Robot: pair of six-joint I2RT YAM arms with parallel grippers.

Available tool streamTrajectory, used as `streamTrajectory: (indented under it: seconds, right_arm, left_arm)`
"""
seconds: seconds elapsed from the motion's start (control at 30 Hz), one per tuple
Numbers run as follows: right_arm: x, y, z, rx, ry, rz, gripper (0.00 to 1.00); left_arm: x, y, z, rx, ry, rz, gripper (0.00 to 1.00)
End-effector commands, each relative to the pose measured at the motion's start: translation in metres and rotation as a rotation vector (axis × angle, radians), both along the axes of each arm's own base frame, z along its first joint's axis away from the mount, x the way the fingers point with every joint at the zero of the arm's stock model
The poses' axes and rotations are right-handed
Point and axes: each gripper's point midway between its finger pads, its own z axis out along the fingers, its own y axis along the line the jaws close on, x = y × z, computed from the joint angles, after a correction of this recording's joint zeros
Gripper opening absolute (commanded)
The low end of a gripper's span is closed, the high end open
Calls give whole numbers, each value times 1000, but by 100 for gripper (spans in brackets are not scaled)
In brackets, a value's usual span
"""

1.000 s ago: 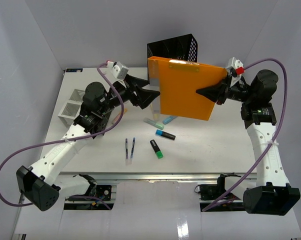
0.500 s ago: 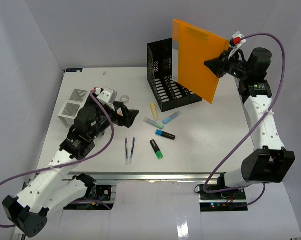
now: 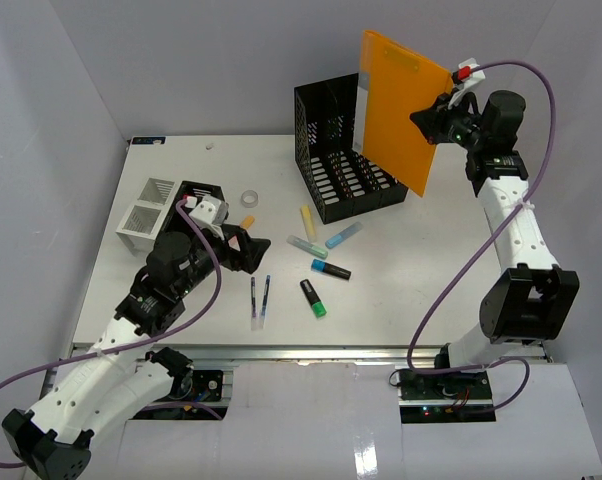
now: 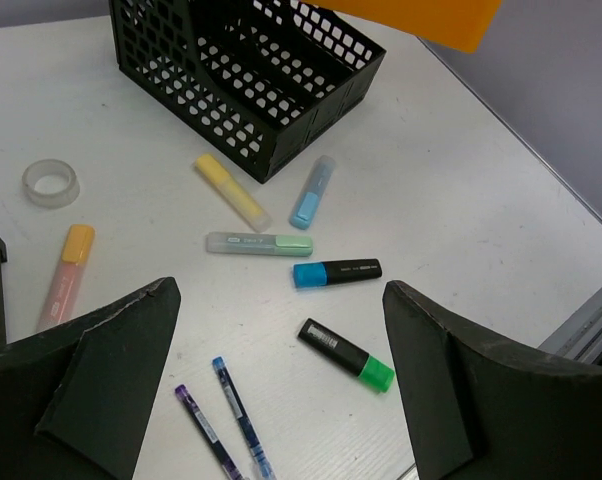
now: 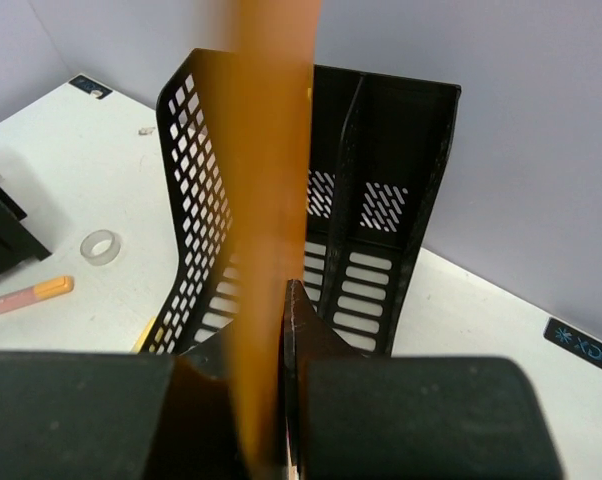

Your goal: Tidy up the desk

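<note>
Top external: desk (image 3: 411, 290) lies below right claw (image 3: 421, 121) gripping orange folder (image 3: 391, 100).

Orange folder (image 3: 393, 110) upright over black mesh file holder (image 3: 333, 180) on desk (image 3: 431, 285)

- Left arm: bent low over front-left part of the desk (image 3: 421, 290); left gripper (image 3: 256, 250) points toward the middle, jaws spread wide, empty.
- Right arm: stretched tall by right edge; right gripper (image 3: 417, 122) up high near far edge, fingers pinched on upright orange folder (image 3: 391, 100).
</note>
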Motion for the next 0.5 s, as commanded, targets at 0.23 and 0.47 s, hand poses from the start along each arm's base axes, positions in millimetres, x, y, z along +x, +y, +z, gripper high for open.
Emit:
streamTrajectory:
  seconds: [0.23, 0.47]
  right_arm:
    - [47, 59, 27, 23, -169, -26, 8]
    - [62, 68, 31, 55, -224, -104, 8]
  left_arm:
    - [-9, 9, -16, -22, 37, 30, 94]
    - [-10, 10, -22, -22, 51, 37, 94]
